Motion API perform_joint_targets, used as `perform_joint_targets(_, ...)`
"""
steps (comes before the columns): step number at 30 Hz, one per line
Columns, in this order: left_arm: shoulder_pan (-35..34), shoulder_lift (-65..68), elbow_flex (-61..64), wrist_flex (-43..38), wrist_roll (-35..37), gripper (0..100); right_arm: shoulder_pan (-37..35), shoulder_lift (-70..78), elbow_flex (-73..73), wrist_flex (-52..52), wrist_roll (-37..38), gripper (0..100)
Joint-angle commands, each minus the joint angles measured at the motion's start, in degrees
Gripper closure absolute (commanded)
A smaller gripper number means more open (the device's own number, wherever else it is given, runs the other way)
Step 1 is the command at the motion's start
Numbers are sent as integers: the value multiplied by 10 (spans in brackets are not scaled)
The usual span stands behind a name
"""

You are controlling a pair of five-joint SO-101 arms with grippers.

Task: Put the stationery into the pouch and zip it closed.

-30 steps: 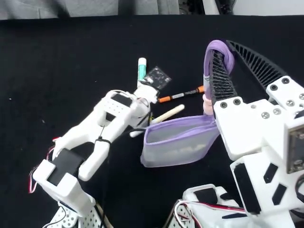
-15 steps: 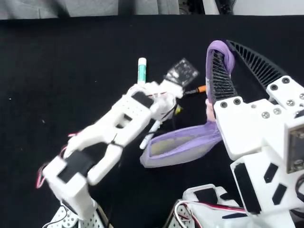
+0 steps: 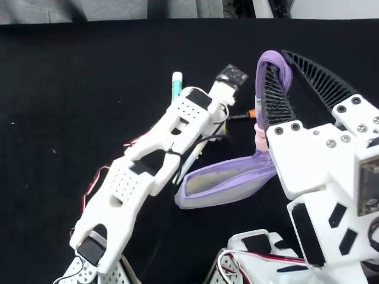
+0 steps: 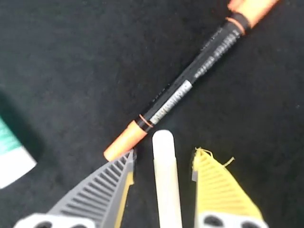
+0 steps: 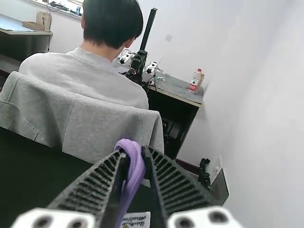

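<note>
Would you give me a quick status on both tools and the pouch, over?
Left tool open, straddling white pen. Right tool shut on pouch strap, pouch mouth open. Orange marker lies close ahead of pen tip.

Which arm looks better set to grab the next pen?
Left. The left claw is open, astride the white cylindrical pen. The right claw is shut on the purple fabric pouch, holding one end up, so it is occupied.
</note>
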Motion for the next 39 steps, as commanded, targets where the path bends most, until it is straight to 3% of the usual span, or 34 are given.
perform_joint_targets(1, 1, 62, -113, 36, 7, 798, -7, 2, -19, 2, 4, 986)
perform_joint_targets(4, 1, 102, -167, 69, 7, 809, -7, 2, -19, 2, 4, 986)
perform_joint_targets(9, 6, 119, -291, 151, 4, 973, -7, 2, -19, 2, 4, 986)
perform_joint_targets(18, -49, 113, -554, 283, 7, 970, -7, 2, -19, 2, 4, 986)
perform_joint_targets(20, -69, 100, -552, 293, 8, 971, -7, 2, -19, 2, 4, 986)
perform_joint_targets(23, -104, 24, -553, 316, 10, 971, -7, 2, -19, 1, 4, 986)
perform_joint_targets(29, -131, -146, -553, 325, 78, 971, -7, 2, -19, 0, 4, 986)
perform_joint_targets(39, -45, -413, -553, 334, 84, 971, -7, 2, -19, 0, 4, 986)
